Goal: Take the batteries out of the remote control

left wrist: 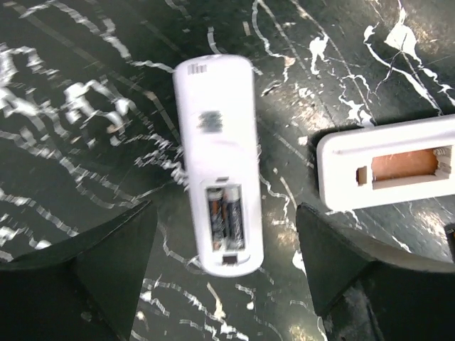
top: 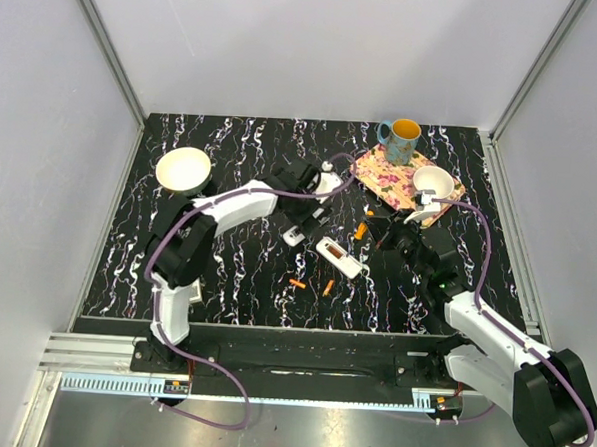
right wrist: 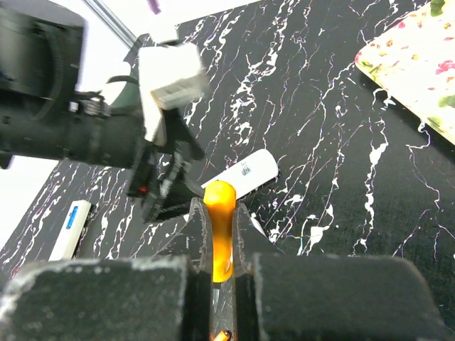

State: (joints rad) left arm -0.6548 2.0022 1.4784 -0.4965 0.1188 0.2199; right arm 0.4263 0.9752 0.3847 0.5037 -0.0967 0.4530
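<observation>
A white remote lies on its face with its compartment open and two dark-and-orange batteries in it. My left gripper is open and hovers over it, one finger on each side, not touching; in the top view the gripper hides most of this remote. A second white remote with an empty compartment lies to the right. My right gripper is shut on the bright orange handle of a tool above the table. Two loose orange batteries lie nearer the front.
A cream bowl stands at the back left. A floral mat at the back right carries a white cup, with a blue mug behind it. The two arms work close together at mid-table.
</observation>
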